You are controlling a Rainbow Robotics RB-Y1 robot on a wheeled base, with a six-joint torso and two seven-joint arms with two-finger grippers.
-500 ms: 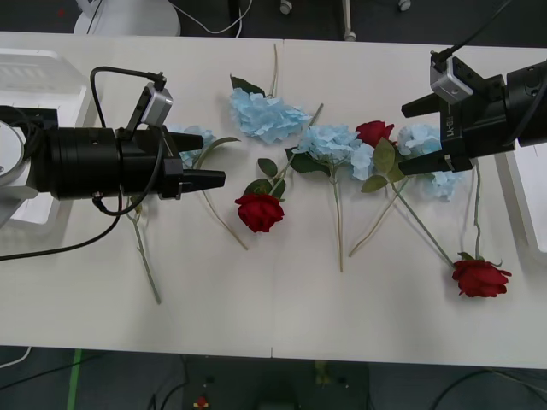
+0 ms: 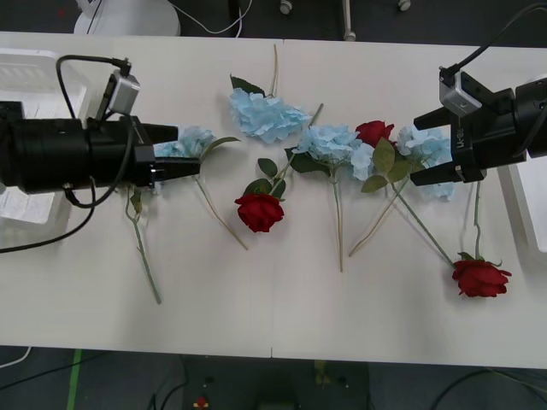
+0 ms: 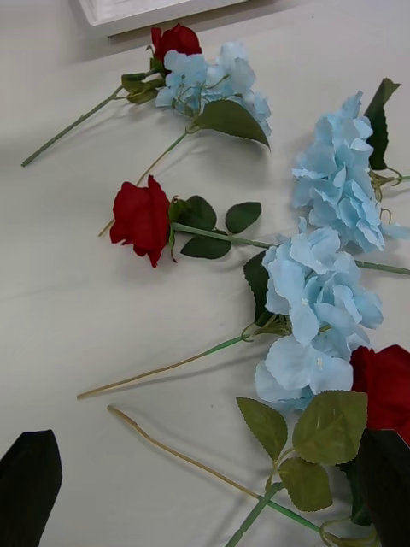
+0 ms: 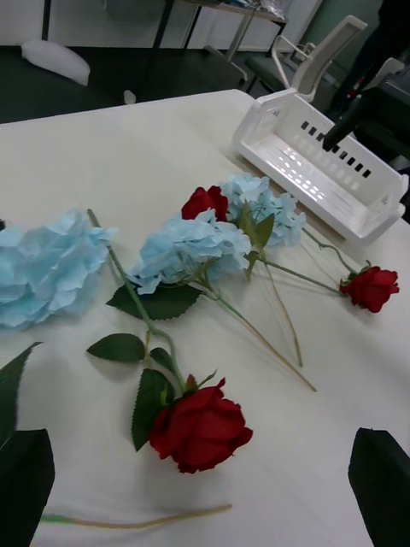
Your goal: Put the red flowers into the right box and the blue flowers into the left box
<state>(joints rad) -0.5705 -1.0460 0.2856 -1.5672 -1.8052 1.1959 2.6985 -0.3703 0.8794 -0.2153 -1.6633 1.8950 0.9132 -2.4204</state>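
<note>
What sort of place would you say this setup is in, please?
Probably a lab or office workroom, not a home. The flowers lie on a plain white table with cables hanging under its near edge, a white chair stands behind it on a dark floor, and a slotted white plastic box sits at the table's end.

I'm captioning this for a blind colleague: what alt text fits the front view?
Four red roses and four blue flowers lie scattered, unsorted, across a white table. The left claw reaches in by the leftmost blue flower, and the right claw hangs over the rightmost one. White boxes sit at the left and right edges.
</note>
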